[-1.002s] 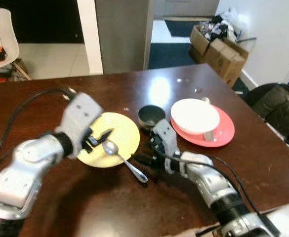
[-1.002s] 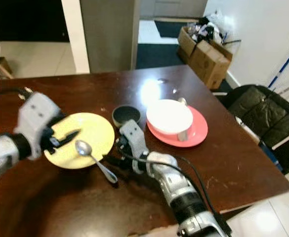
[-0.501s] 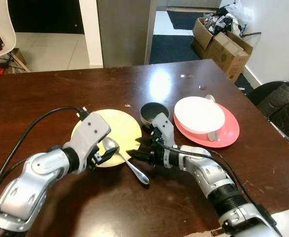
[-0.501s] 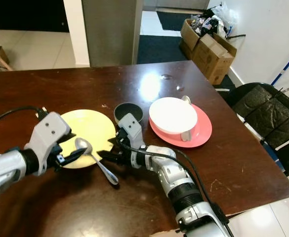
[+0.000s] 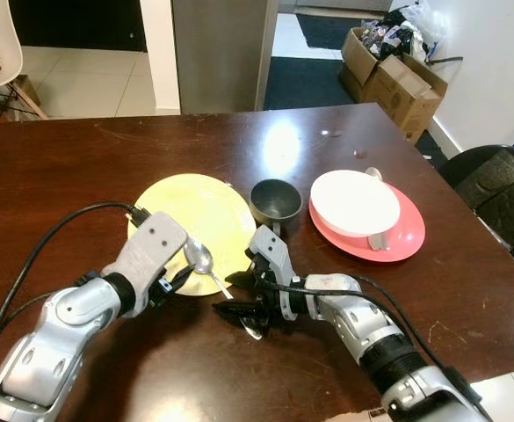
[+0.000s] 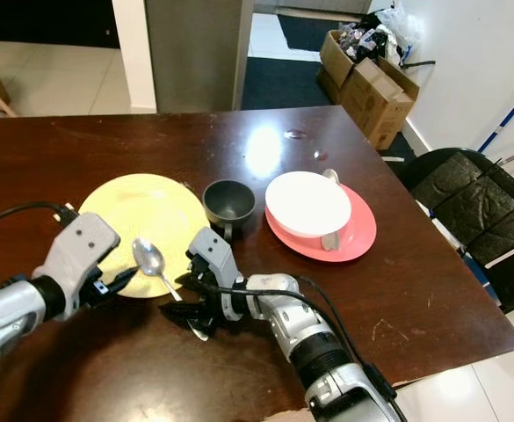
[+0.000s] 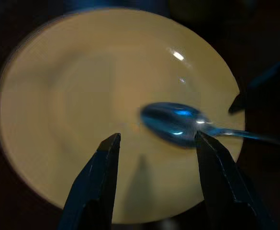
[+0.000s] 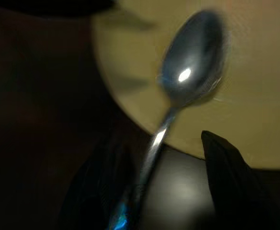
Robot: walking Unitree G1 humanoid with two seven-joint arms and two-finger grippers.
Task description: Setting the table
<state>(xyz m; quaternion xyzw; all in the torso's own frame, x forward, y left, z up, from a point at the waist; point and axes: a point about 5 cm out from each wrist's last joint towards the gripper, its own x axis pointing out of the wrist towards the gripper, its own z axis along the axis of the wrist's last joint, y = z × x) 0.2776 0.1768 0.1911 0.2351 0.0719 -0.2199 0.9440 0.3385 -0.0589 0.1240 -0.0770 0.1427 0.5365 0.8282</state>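
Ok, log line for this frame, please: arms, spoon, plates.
left gripper: open, over yellow plate | right gripper: open, astride spoon handle | spoon: bowl on plate rim | pink plate: holds white bowl

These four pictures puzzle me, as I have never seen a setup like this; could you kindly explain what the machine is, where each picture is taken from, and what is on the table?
It is a humanoid robot with two silver arms, each ending in a gripper of two long black fingers. The two wide pictures come from a stereo camera on its head, looking down at a dark wooden table. The two close-ups come from cameras on its wrists, looking along the fingers.

On the table lie a yellow plate, a small dark cup, and a white bowl resting on a pink plate. A metal spoon lies with its bowl on the yellow plate's edge and its handle running out onto the table.

The left gripper is open beside the spoon's bowl. The right gripper is open around the handle. Neither holds it yet.
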